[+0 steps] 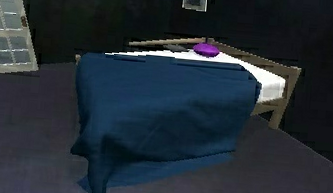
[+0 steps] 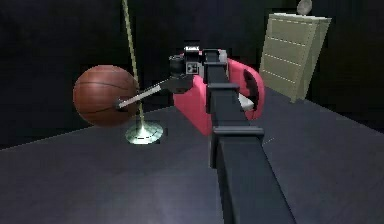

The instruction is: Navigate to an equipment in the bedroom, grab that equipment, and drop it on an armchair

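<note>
Arm side view: our gripper [image 2: 125,102] holds the orange-brown, dark-seamed basketball [image 2: 100,95] clear of the floor [image 2: 80,185]; jaw spread we cannot tell. Bare floor lies around; a lamp base [image 2: 145,132] stands near, a bed [image 1: 164,104] ahead.

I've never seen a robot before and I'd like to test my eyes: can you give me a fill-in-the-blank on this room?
1. The blanket over the bed is dark ____.
2. The pincer holds a round orange-brown ____ clear of the floor.
3. A small ____ thing lies at the bed's far end.
Missing words: blue; basketball; purple.
</note>
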You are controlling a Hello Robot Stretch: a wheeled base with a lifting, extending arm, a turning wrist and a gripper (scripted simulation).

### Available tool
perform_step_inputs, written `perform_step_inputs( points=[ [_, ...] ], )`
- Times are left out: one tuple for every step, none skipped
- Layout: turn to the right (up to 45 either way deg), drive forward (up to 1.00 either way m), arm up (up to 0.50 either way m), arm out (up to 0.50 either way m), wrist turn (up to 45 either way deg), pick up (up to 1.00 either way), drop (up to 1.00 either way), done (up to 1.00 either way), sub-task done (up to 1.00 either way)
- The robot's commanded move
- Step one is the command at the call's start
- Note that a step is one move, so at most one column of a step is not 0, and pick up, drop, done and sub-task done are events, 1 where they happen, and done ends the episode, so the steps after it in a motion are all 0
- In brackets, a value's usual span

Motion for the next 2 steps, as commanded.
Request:
perform_step_inputs(
  points=[
    [0.0,0.0,0.0,0.0,-45.0,0.0,0.0,0.0,0.0],
    [0.0,0.0,0.0,0.0,-24.0,0.0,0.0,0.0,0.0]
  ],
)
